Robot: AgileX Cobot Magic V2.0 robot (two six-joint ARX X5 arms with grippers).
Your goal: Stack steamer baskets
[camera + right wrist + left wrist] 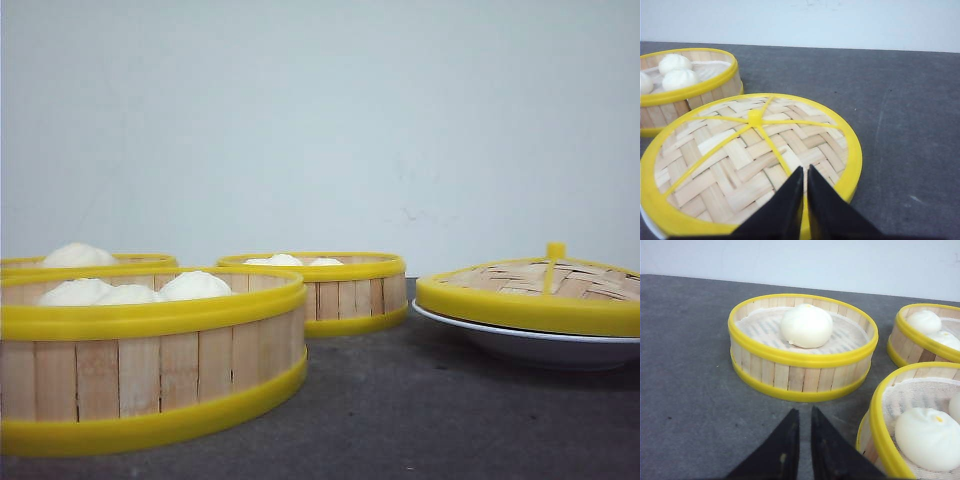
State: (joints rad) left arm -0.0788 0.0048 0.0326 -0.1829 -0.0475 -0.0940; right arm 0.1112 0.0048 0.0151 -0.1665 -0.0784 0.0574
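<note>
Baskets [150,360] sit upright, unstacked, open sides up.

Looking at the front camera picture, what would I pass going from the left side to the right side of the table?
Near steamer basket with three buns → middle steamer basket farther back → woven lid resting on the white plate. A third basket peeks out behind the near one, so its place in the order is unclear.

Far-left steamer basket [90,262] mostly hidden, edge-cropped

Dark grey table [420,410] bears three steamer baskets [150,350] and, seemingly, a white plate [540,348].
</note>
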